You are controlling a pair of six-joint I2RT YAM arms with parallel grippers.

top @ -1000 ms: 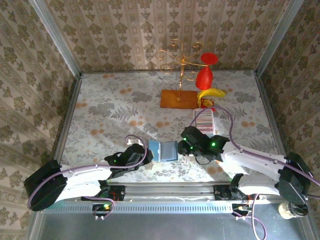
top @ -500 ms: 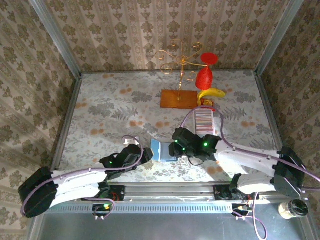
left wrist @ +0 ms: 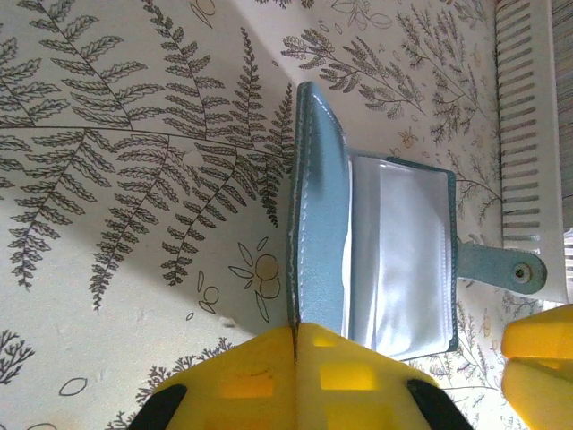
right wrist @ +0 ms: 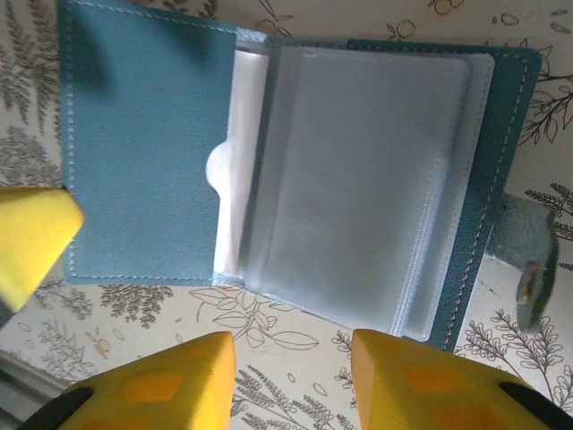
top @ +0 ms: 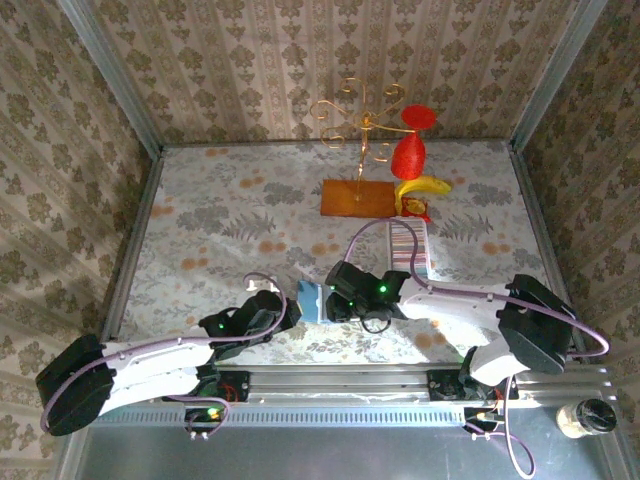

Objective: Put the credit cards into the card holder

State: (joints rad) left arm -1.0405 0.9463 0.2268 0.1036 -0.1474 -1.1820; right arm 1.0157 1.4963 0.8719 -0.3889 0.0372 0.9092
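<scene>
The teal-blue card holder [right wrist: 152, 152] lies open like a book near the table's front edge [top: 310, 300]. Its clear plastic sleeves [right wrist: 358, 179] face up and its clasp tab [left wrist: 501, 269] points toward the tray. My left gripper [left wrist: 295, 336] is shut on the edge of the holder's raised cover [left wrist: 318, 224]. Over the holder's right half, my right gripper [right wrist: 291, 358] hovers open above the sleeves, with nothing between its fingers. The credit cards [top: 408, 245] stand in a row in a long white tray, too small to tell apart.
The white slotted tray [left wrist: 528, 134] lies right of the holder, running away from me. Behind it are a banana [top: 422, 187], a red goblet [top: 408, 155] and a gold wire stand on a brown board [top: 357, 195]. Patterned walls enclose the table.
My right arm has swung left, bringing its gripper from beside the holder to over its open sleeves. The left gripper stays at the holder's left cover.
</scene>
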